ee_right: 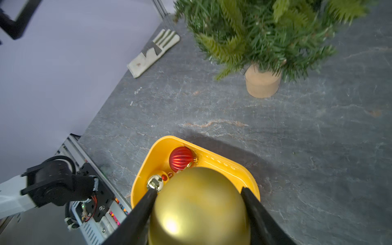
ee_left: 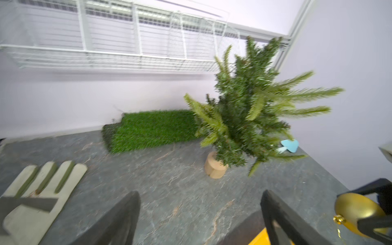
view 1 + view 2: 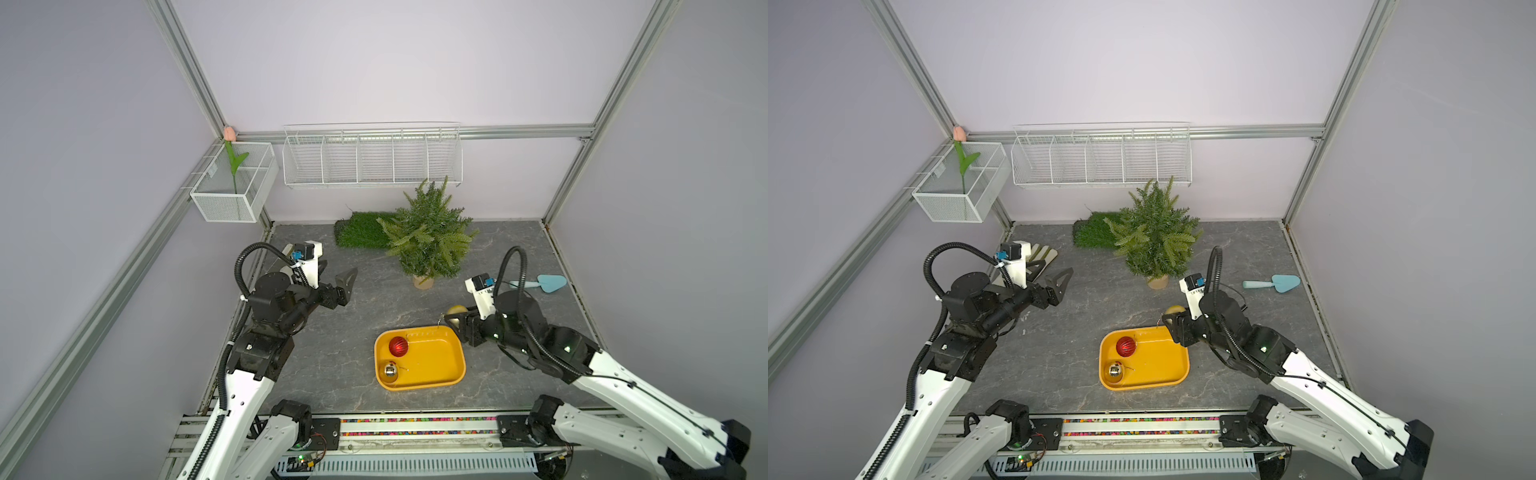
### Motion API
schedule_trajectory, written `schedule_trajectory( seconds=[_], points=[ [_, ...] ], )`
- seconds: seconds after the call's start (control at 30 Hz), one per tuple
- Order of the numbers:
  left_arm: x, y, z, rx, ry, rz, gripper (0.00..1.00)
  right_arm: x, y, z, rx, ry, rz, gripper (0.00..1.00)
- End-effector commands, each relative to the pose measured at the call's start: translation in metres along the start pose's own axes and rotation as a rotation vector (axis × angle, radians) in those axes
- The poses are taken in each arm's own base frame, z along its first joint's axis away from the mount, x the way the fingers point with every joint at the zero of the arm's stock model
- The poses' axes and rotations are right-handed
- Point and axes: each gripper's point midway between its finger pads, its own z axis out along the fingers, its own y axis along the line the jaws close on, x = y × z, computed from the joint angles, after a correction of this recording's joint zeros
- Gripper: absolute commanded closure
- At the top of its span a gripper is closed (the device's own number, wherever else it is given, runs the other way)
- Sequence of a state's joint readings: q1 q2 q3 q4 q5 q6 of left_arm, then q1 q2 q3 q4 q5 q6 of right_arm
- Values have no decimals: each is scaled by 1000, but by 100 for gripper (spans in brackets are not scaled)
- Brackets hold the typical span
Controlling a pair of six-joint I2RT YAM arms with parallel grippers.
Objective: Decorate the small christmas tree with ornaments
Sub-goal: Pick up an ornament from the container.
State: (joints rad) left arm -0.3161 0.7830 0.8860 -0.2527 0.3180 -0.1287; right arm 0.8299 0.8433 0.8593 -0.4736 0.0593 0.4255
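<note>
Lying in yellow tray [image 3: 434, 361]: 1 red ornament [image 3: 398, 346], 1 silver ornament [image 3: 390, 371].

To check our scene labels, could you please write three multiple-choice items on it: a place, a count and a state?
1. Where is the silver bauble? A on the tree; B in the tray; C in the basket.
2. How many baubles lie in the tray? A one; B two; C three.
3. The right gripper is: A open and empty; B out of view; C shut on the gold bauble.
Answers: B, it sits in a tray corner; B, only the red bauble and the silver one lie there; C, it clamps the gold bauble's sides.
</note>
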Motion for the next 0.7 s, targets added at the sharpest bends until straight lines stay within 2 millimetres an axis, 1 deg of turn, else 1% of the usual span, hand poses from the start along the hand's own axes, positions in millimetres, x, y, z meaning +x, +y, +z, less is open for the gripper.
schedule_trajectory(
  seconds=[0.0, 0.03, 0.07, 0.13, 0.2, 0.33, 0.43, 0.53, 0.6, 0.67],
  points=[
    [-38, -40, 1, 161, -87, 70, 10, -12, 13, -14, -94, -41, -134, 39],
    [-41, -50, 3, 194, -82, 90, 10, -26, 18, -22, -120, -80, -148, 40],
    [-44, -60, 7, 230, -75, 110, 11, -35, 20, -26, -148, -107, -161, 40],
    [-47, -77, 15, 285, -64, 132, 12, -48, 24, -32, -198, -150, -170, 40],
    [-49, -96, 22, 343, -52, 167, 12, -62, 32, -40, -271, -191, -205, 40],
    [-49, -135, 35, 468, -9, 212, 15, -91, 33, -56, -283, -292, -297, 40],
    [-53, -158, 40, 530, 2, 222, 15, -110, 38, -75, -269, -427, -417, 42],
    [-55, -181, 42, 601, 5, 226, 15, -121, 51, -100, -280, -603, -581, 42],
    [-56, -197, 40, 652, 7, 223, 15, -121, 58, -110, -293, -691, -677, 43],
    [-58, -213, 38, 704, 7, 221, 15, -125, 65, -121, -294, -768, -747, 42]
  ],
)
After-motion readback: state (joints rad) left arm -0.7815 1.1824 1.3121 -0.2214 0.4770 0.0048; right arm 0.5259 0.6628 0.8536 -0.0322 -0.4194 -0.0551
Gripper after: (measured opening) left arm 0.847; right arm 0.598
